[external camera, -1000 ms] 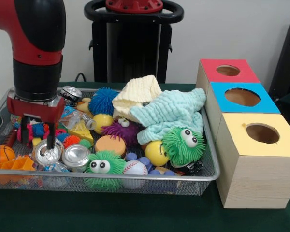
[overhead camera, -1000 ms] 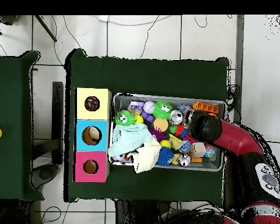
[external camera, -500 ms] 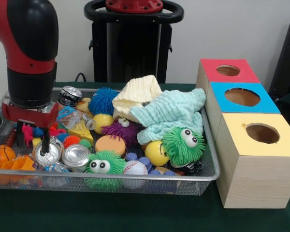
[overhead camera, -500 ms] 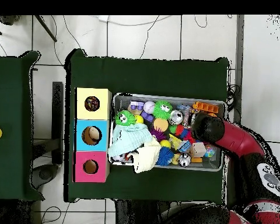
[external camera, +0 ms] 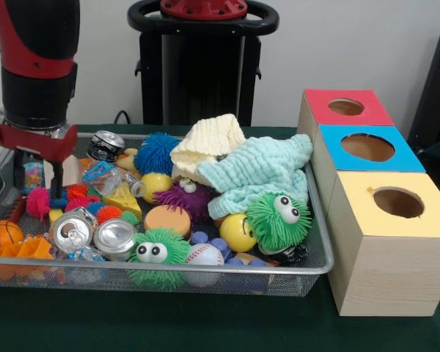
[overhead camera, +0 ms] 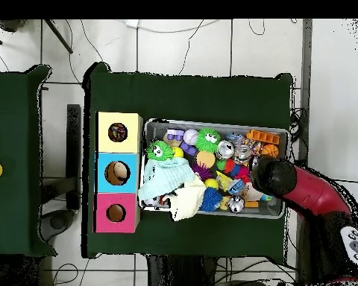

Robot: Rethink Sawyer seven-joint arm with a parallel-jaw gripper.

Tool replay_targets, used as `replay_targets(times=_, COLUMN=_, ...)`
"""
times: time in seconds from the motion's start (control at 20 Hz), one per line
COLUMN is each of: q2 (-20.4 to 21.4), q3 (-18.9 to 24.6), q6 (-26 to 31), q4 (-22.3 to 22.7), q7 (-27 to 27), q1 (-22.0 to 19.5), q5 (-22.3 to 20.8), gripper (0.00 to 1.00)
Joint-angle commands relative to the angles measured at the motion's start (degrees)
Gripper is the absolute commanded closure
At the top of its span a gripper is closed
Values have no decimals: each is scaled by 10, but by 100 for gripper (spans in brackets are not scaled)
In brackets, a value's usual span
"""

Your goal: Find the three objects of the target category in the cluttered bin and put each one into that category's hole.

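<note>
No legible text, label, brand, number or sign appears in either view. Any printing on the silver aluminium drink cans (external camera: 95, 235) or the small colourful packets (external camera: 103, 173) just beside the gripper (external camera: 38, 180) is too small to read.

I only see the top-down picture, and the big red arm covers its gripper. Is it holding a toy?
Observer: No. From the front, the gripper hangs open over one end of the bin, with nothing held.
Operator: What's right below it?
Observer: A pink spiky ball shows just under the gripper. A silver can lies a little nearer the front rim, with a second can beside it.
Operator: What do the boxes' sides look like?
Observer: Pale wood. Only the tops are coloured, as on the yellow box.
</note>
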State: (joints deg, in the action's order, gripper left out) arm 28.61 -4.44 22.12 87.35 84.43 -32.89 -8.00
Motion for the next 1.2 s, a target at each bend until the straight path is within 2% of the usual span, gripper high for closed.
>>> replay_targets(times=0.05, q2=-20, q3=4, q6=-43, q4=35, q7=114, q1=1, q5=3, gripper=0)
replay_targets(times=0.35, q2=-44, q3=7, q6=-88, q4=43, q7=125, q1=-1, q5=5, gripper=0)
replay_targets(times=1.2, q2=-96, q3=25, q6=-128, q4=20, q7=123, q1=-4, q5=20, gripper=0)
